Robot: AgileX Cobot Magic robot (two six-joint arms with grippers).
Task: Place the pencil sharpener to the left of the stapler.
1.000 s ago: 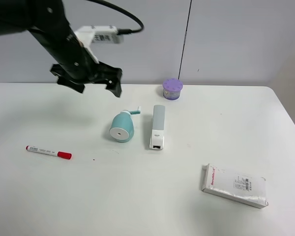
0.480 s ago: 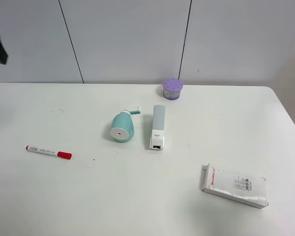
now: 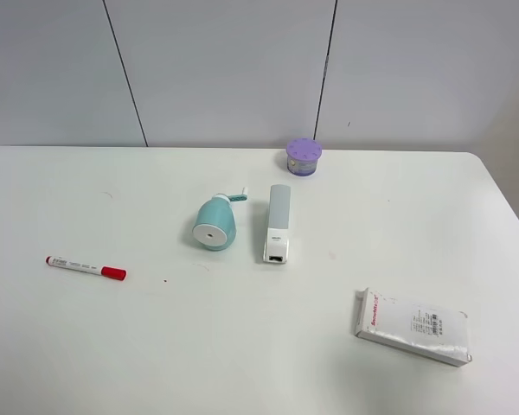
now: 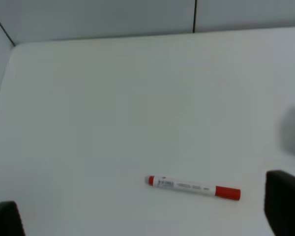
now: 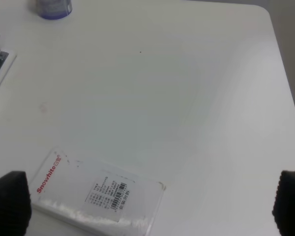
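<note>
the pencil sharpener (image 3: 214,224) lies on its side near the middle of the white bench (image 3: 242,346), its white round end facing the front and its small teal crank pointing to the back. just beside it, on its right in the high view and not touching, you see the stapler (image 3: 278,223), long and narrow, lying front to back.

behind the stapler, near the back edge, stands a small purple jar (image 3: 303,157). a marker with a red cap (image 3: 85,266) lies well apart on the left side, and a white packet with red print (image 3: 413,326) lies at the front right.

you do not find any arm in the high view. the left gripper (image 4: 142,216) hangs above the marker (its dark fingertips (image 4: 284,202) show only at the corners of its wrist view), and the jaws stand wide apart, holding nothing. the right gripper (image 5: 150,204) hangs above the packet, its fingertips (image 5: 10,201) also far apart and empty.
</note>
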